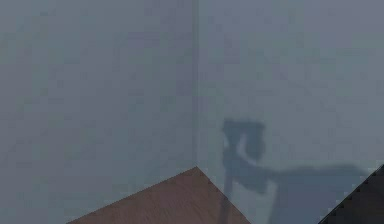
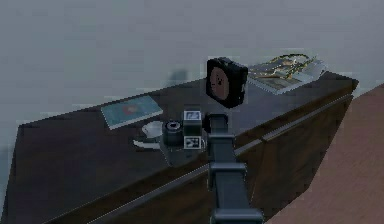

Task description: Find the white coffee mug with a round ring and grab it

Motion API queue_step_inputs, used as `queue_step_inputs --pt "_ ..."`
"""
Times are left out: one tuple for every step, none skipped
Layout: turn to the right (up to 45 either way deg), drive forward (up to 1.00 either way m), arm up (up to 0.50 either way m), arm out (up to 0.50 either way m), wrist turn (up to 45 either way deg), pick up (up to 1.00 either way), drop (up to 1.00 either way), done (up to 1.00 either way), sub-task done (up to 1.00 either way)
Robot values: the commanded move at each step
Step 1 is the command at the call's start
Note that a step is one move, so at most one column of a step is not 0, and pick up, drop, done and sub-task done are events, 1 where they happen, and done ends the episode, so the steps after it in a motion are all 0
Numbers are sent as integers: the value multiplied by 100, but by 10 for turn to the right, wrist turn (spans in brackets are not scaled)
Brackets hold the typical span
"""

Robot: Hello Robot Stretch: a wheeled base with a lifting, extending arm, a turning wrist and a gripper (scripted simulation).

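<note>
No text, number or sign can be read. The white squares (image 2: 193, 119) at the arm's (image 2: 226, 175) end carry black marks, not letters. The blue book (image 2: 131, 111) on the worktop (image 2: 60, 150) shows nothing legible.

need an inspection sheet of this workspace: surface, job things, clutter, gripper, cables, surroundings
surface: dark wooden cabinet top, long, set against a wall
job's things: small white thing on the top at the gripper's far end; too small to confirm as the mug
clutter: bluish flat book; black clock with a round face, upright; pale flat book with gold-coloured bits lying on it
grippers: gripper near the middle of the top, by the white thing; cannot tell whether it holds anything
cables: nothing seen
surroundings: grey walls meeting in a corner, brown floor
</note>
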Motion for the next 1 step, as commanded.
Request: queue_step_inputs --pt "0 0 8 0 0 0 0 0 0"
